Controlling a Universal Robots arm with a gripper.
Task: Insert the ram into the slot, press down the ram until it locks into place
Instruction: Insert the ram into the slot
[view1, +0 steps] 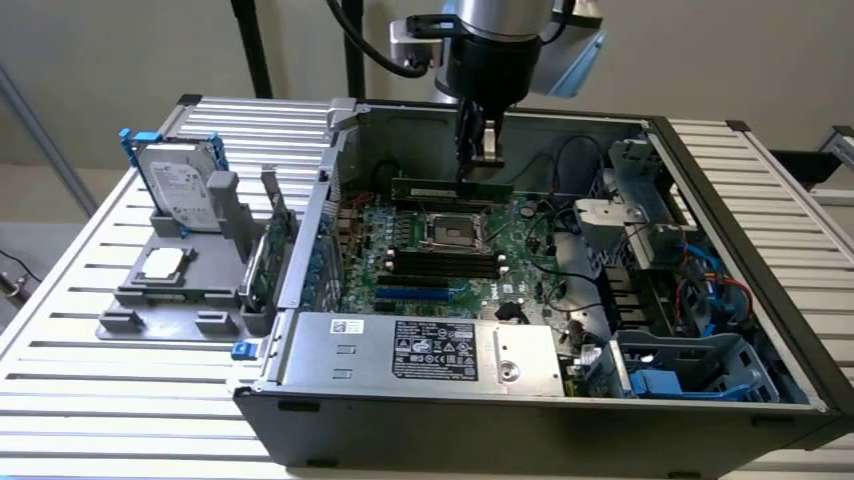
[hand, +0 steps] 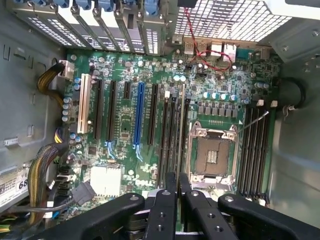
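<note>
Well to the exterior view's left of the CPU socket (view1: 451, 232), outside the open case (view1: 400, 430), a grey fixture (view1: 167, 290) sits on the slatted table (view1: 80, 400) and holds a hard drive (view1: 180, 190) upright in a blue bracket

Inside the case, the green motherboard (view1: 387, 225) lies flat with the CPU socket near its middle. The black memory slots (view1: 427, 265) run side by side between the socket and the blue connector (view1: 414, 293), and no stick sits in them

Above the socket in the exterior view hangs the gripper (view1: 481, 165), its fingers clamped on the upper edge of the ram (view1: 454, 188). The long green stick is held level and on edge, parallel to the slots and clear above the board, seated in none of them

In the wrist view, the black fingers (hand: 162, 210) stand close together over the ends of the memory slots (hand: 172, 135), just beside the socket (hand: 212, 157). A second group of like slots (hand: 252, 150) lies on the socket's other side. I cannot tell which slot the stick lines up with

To the exterior view's right of the socket are dark cables (view1: 567, 250), a metal drive cage (view1: 641, 215) and a blue-grey plastic bay (view1: 694, 365)
</note>
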